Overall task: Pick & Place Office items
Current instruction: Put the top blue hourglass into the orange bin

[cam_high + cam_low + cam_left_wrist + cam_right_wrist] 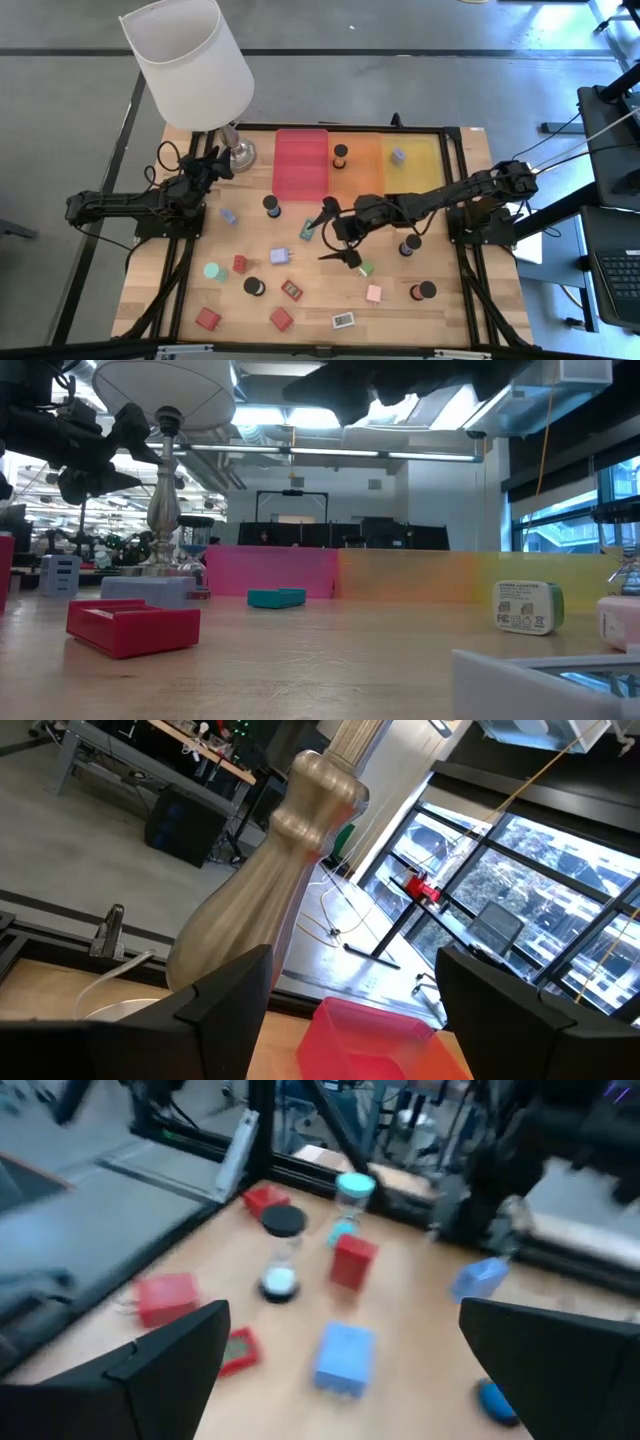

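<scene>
The left gripper [212, 165] waits with fingers apart beside the lamp [190, 62]. Mid-table, the right gripper [338, 232] hangs spread and empty above scattered office items [280, 256]. At right, a white-and-green adapter [528, 607] shows "FC CE".

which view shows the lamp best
The high view: it shows the whole lamp, shade and base, at the table's far left corner. The low view shows its stem and the shade's underside; the left wrist view only the stem; the right wrist view nothing.

A white-shaded lamp [190, 62] with silver base stands on the wooden surface [390, 320] beside red [301, 163], orange [363, 165] and yellow plastic trays [415, 160].
</scene>
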Controlling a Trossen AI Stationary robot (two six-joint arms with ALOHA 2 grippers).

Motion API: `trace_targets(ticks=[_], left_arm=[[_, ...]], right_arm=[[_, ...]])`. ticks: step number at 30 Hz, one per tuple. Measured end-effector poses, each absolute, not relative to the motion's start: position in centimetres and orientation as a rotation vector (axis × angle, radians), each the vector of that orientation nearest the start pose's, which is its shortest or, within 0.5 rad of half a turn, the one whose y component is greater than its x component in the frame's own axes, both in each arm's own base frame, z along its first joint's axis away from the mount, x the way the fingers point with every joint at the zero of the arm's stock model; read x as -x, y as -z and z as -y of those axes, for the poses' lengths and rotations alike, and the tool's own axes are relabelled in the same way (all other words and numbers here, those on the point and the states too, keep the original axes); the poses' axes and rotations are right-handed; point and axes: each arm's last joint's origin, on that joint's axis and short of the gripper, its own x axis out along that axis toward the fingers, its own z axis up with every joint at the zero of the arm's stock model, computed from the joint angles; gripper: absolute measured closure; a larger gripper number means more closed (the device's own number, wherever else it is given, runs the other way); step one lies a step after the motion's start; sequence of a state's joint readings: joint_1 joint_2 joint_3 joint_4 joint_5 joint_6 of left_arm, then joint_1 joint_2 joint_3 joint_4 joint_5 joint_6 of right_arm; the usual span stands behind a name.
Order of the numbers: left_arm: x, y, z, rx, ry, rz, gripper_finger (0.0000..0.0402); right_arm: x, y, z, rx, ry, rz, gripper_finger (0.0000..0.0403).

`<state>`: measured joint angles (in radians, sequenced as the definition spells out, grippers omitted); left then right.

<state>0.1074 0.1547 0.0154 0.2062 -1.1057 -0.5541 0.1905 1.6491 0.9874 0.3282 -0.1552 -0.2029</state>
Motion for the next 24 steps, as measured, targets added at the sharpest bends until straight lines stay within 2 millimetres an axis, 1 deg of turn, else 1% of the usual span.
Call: trace_targets(ticks=[3, 5, 8, 11, 15, 18, 22, 24], left_arm=[[-8.7, -17.5, -3.5, 0.517, -1.164, 0.397, 0.0125], [-8.7, -17.5, -3.5, 0.517, -1.164, 0.397, 0.0125], [-8.7, -17.5, -3.5, 0.517, -1.164, 0.397, 0.0125], [-8.7, -17.5, -3.5, 0.519, -1.164, 0.399, 0.0125], [-8.7, -17.5, -3.5, 0.518, -1.164, 0.397, 0.0125], [-8.7, -17.5, -3.5, 0.518, -1.164, 0.398, 0.0125], [-8.7, -17.5, -3.5, 0.518, -1.164, 0.397, 0.0125], [-8.7, -17.5, -3.5, 0.518, -1.164, 0.397, 0.0125]], right_arm=[[-36.4, -22.8, -7.0, 0.300, -0.330, -0.212, 0.0004], [-37.5, -22.3, -6.7, 0.270, -0.308, -0.164, 0.0004], [-39.7, -21.6, -6.6, 0.184, -0.293, -0.190, 0.0004], [-42.0, -20.7, -7.0, 0.151, -0.309, -0.250, 0.0004], [-44.6, -21.1, -7.4, 0.155, -0.321, -0.350, 0.0004], [-45.6, -21.1, -6.7, 0.207, -0.270, -0.463, 0.0004], [-46.6, -22.5, -5.2, 0.253, -0.203, -0.415, 0.0004], [-46.8, -22.8, -4.2, 0.269, -0.169, -0.386, 0.0005]])
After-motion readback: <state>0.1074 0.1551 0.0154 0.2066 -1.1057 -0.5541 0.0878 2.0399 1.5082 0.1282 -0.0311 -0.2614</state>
